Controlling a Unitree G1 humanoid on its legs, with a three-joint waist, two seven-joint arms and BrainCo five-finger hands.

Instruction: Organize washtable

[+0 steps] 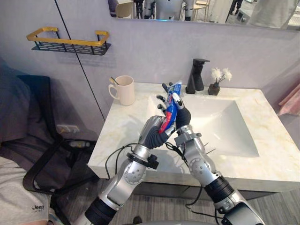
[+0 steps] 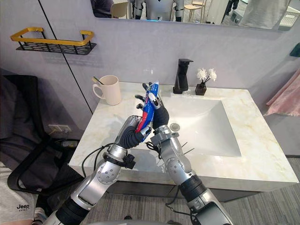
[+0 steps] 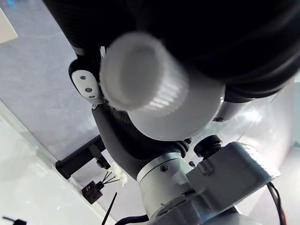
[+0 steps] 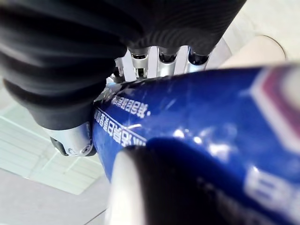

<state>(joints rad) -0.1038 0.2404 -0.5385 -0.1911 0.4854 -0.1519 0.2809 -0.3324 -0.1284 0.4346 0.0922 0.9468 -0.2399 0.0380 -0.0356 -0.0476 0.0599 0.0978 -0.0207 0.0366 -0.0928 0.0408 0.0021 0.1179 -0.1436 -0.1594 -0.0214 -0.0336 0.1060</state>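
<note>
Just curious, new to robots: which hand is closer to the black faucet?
Right. The right hand is in front of the faucet; the left hand grips the toothpaste tube lower, farther away.

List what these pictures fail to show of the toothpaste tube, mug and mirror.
Lower end of the toothpaste tube: eye views, buried in the left hand; the right hand covers its middle.
Contents of the mug: eye views, hidden by its wall; a thin tip pokes out.
Upper part of the mirror: eye views, cut off by the top edge.
</note>
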